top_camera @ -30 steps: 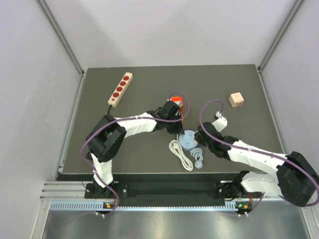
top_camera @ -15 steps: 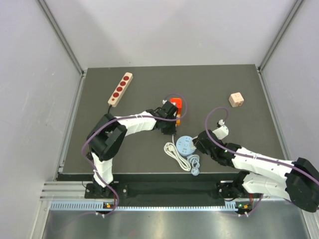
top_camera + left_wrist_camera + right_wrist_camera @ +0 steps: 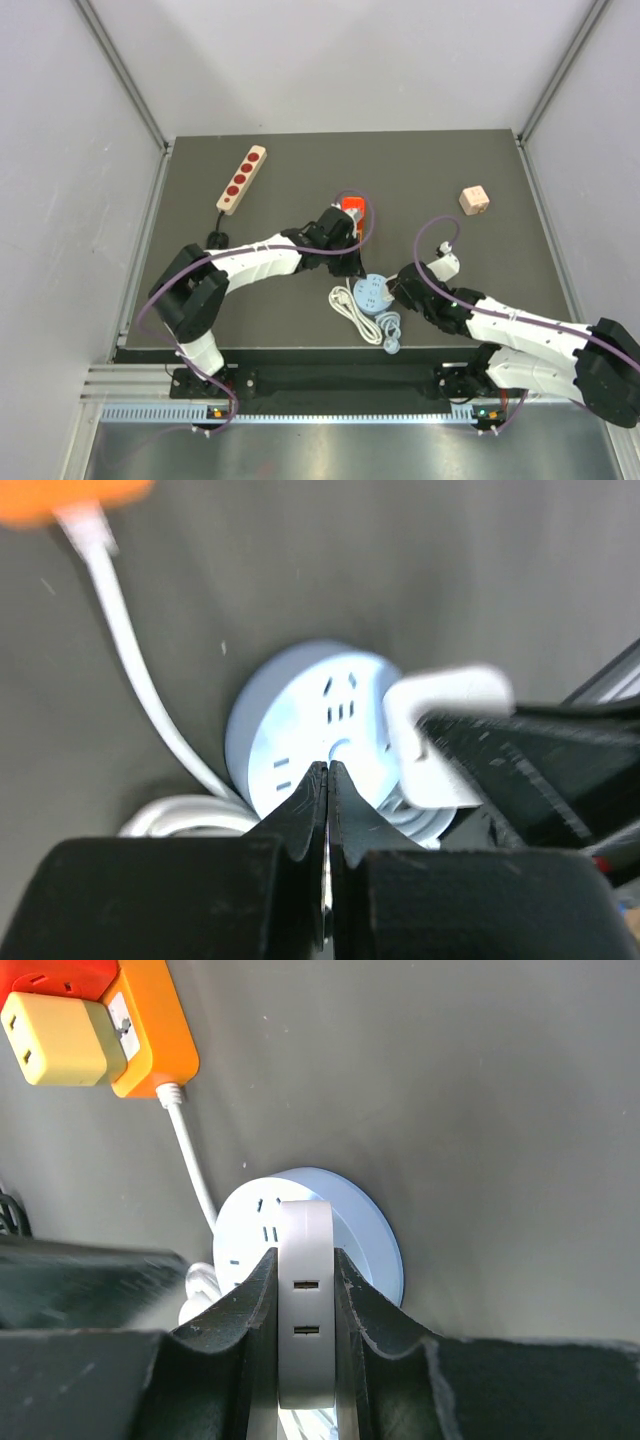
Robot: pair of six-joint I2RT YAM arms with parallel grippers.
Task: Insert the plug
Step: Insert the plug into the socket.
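The small bright-red squarish plastic plug [image 3: 55, 978] is sitting at the end of the orange plastic power strip [image 3: 150, 1030] — farther up-table, nearer the left gripper [image 3: 328, 770], which is hanging pinched shut, empty. The right gripper [image 3: 305, 1260] is clamping a flat white adapter [image 3: 304, 1320] on the round pale-blue socket [image 3: 365, 1235].

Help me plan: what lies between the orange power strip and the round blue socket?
Only a white cord, running from the orange power strip to the left edge of the round blue socket over bare mat. The right wrist view shows it.
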